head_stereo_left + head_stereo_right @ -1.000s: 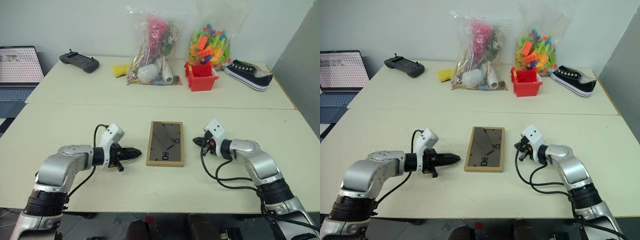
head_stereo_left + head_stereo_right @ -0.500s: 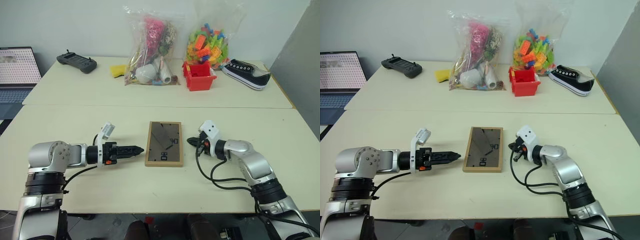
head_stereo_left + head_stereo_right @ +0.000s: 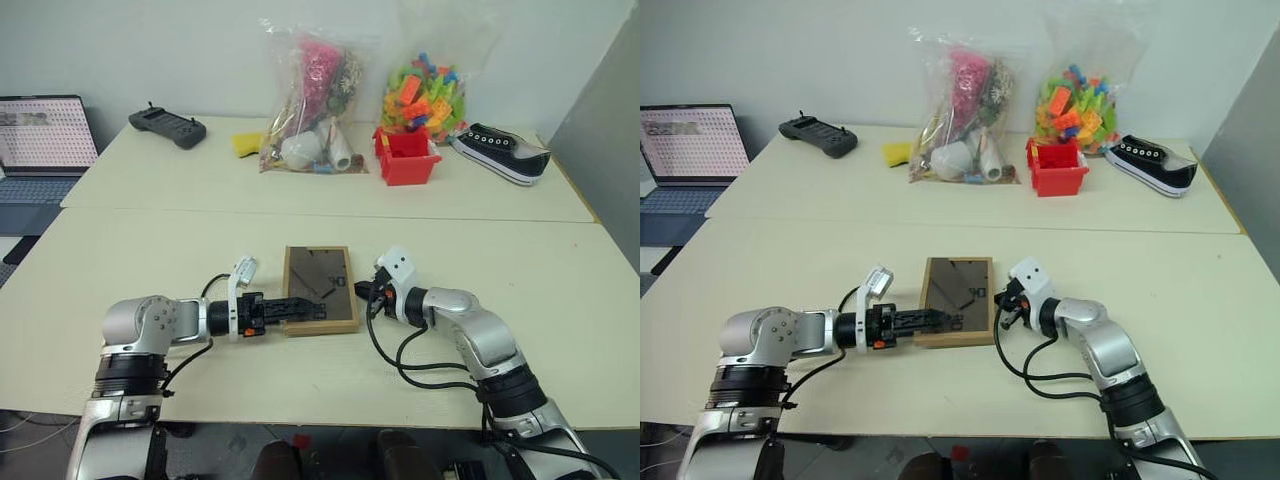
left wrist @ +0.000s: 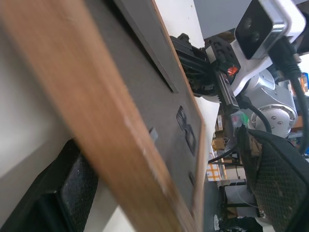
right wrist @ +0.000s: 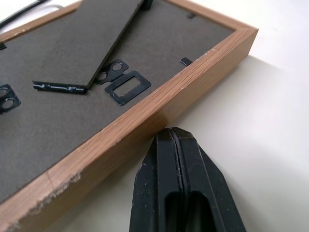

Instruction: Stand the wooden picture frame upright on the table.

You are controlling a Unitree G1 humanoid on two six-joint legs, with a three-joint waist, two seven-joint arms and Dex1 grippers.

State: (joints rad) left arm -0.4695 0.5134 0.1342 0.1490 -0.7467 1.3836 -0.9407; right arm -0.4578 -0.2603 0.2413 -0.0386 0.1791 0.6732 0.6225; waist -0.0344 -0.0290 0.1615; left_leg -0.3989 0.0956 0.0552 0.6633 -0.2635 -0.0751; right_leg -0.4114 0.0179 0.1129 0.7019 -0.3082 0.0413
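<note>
You are seeing the wooden picture frame (image 3: 320, 289) lying flat on the near part of the table (image 3: 560, 290), its dark backing board facing up, between the two arms. The left gripper (image 3: 306, 309) is reaching in from the left, and its two black fingers are standing spread, one over the backing and one beside the outer edge, so the frame's left wooden side is sitting between them without a clear pinch. The right gripper (image 3: 359, 292) is resting just beside the frame's right edge, its fingers (image 5: 179, 193) pressed together and holding nothing; the right wrist view is showing the tip touching or almost touching the wood.
</note>
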